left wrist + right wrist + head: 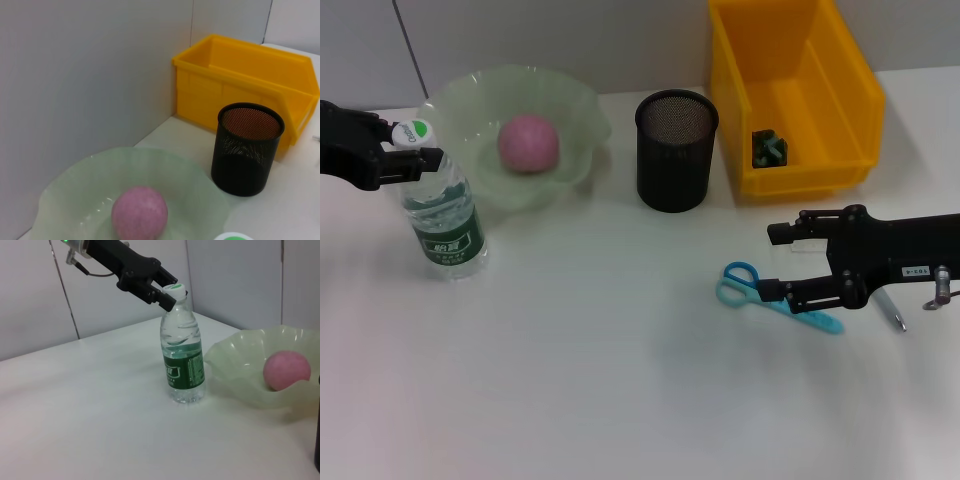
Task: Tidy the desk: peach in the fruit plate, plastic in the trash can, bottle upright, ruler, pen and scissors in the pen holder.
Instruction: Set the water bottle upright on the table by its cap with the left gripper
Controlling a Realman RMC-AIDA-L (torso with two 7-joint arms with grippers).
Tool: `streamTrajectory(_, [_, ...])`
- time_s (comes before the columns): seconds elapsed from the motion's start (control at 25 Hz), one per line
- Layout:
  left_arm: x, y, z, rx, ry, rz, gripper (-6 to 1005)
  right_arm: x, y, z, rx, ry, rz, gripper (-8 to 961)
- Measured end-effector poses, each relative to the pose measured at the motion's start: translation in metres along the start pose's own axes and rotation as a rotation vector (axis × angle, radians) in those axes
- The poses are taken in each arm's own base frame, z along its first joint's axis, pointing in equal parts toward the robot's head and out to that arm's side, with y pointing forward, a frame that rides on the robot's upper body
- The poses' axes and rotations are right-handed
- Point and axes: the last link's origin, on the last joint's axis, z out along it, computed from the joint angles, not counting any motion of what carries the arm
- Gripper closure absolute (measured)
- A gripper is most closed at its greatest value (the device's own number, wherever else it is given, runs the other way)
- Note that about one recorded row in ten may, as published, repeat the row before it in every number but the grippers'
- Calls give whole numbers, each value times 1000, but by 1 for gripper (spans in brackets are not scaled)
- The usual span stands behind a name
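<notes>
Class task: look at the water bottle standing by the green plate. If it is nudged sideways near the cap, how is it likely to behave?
The bottle stands tall on a narrow base, so a push up high would probably tip it. It looks nearly full of water, which likely steadies it somewhat. Once down, its round body would probably roll. The left pincer is at its cap.

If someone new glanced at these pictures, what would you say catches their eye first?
Probably the yellow bin at the back right, with a dark scrap inside, and the pink peach in the pale green plate at the back left. Next, the left gripper at the cap of the upright bottle, and the right gripper open over the blue scissors near the pen holder.
</notes>
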Motion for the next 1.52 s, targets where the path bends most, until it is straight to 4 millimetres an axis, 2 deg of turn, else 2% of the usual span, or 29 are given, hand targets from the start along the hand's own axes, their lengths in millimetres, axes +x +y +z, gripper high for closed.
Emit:
streamTrajectory(1.4, [0,1,2,-3,-3,2,544,-1,-1,0,2,-2,-3,198])
streamTrajectory(1.52, [0,2,2,-5,-3,1,416,-2,-1,0,2,-2,-4,200])
